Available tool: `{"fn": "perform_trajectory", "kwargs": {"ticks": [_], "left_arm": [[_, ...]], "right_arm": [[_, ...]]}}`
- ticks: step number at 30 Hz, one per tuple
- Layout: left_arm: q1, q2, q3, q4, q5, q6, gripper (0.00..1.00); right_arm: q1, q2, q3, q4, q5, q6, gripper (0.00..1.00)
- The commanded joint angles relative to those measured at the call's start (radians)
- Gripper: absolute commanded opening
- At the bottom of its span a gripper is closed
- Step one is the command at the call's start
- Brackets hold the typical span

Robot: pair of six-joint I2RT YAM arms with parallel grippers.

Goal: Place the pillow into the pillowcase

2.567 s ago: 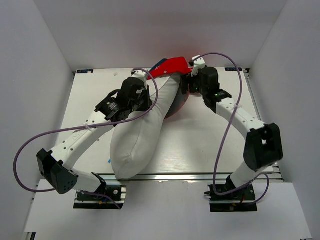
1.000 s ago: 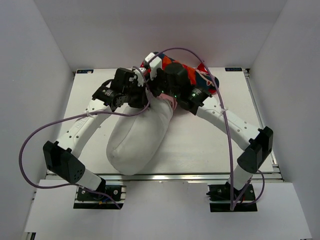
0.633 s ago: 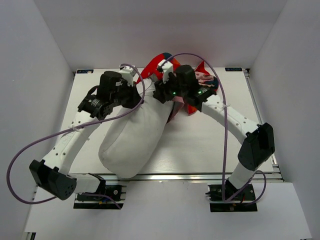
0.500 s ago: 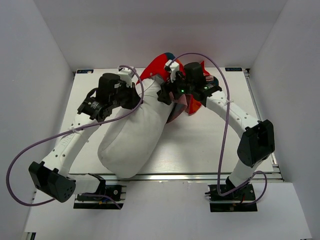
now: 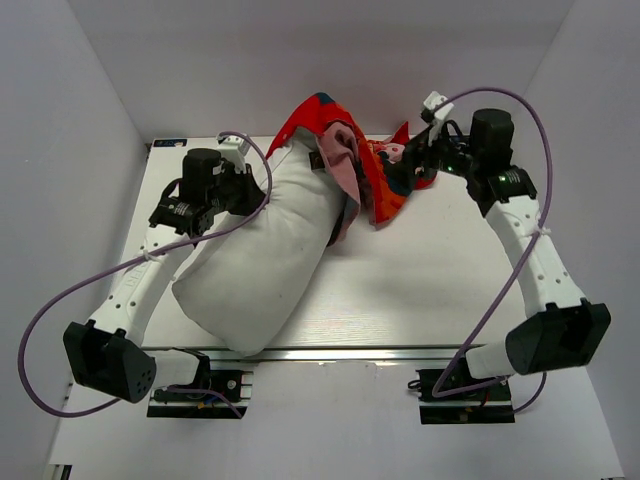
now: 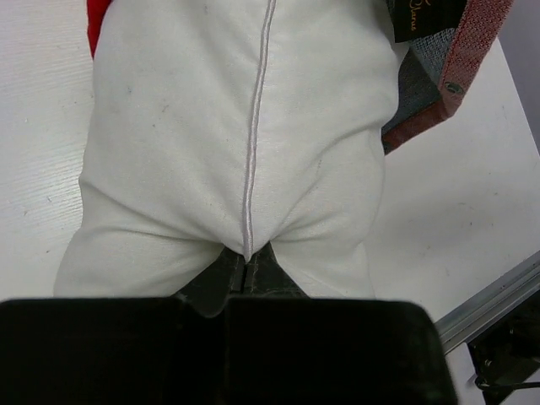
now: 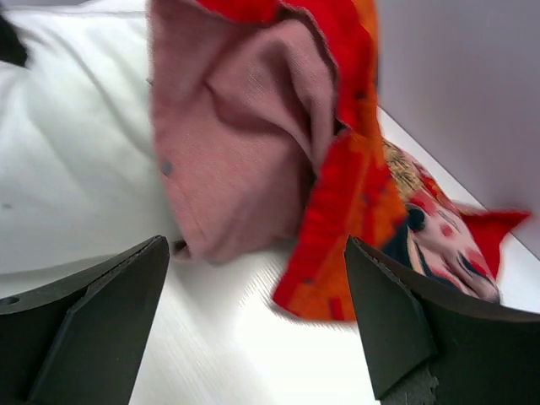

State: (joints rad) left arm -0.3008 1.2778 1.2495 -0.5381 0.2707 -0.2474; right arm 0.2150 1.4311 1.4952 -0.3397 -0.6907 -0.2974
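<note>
Desk (image 5: 430, 290) bears soft pillow (image 5: 262, 262), left tool (image 6: 246, 263) clamped on seam. Right tool (image 7: 255, 253) apart; limp pillowcase (image 5: 388, 195) best taken by hem.

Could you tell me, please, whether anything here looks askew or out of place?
Yes: the pillowcase is bunched over only the far end of the pillow, its pale pink inside turned outward in a flap and the rest crumpled on the table beside it; most of the pillow lies bare.
</note>
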Motion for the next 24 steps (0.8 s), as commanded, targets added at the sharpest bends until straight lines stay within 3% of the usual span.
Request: {"fn": "perform_trajectory", "kwargs": {"ticks": [1,6,10,15,17,18,19,20,21,24], "left_arm": [[0.002,-0.005,-0.007,0.035,0.033,0.017,0.0],[0.002,0.006,0.019,0.024,0.056,0.014,0.0],[0.002,-0.003,0.021,0.012,0.053,0.014,0.0],[0.002,-0.018,0.008,-0.002,0.05,0.014,0.0],[0.003,-0.021,0.005,-0.005,0.051,0.017,0.0],[0.003,-0.021,0.007,-0.006,0.05,0.017,0.0],[0.003,-0.021,0.01,-0.01,0.047,0.023,0.0],[0.003,-0.023,0.013,-0.014,0.045,0.025,0.0],[0.003,-0.026,0.014,-0.016,0.045,0.028,0.0],[0.003,-0.032,0.01,-0.016,0.05,0.036,0.0]], "right_arm": [[0.004,0.0,-0.139,0.065,0.1,-0.026,0.89],[0.033,0.133,-0.205,0.155,0.21,0.04,0.89],[0.116,0.264,-0.146,0.182,0.46,0.056,0.89],[0.147,0.44,-0.024,0.192,0.563,0.076,0.86],[0.143,0.485,0.023,0.215,0.58,0.076,0.69],[0.139,0.492,0.043,0.212,0.582,0.063,0.34],[0.133,0.489,0.083,0.197,0.583,0.054,0.16],[0.13,0.476,0.094,0.199,0.594,0.044,0.05],[0.13,0.457,0.092,0.215,0.626,0.002,0.0],[0.13,0.353,0.047,0.367,0.706,-0.11,0.0]]}}
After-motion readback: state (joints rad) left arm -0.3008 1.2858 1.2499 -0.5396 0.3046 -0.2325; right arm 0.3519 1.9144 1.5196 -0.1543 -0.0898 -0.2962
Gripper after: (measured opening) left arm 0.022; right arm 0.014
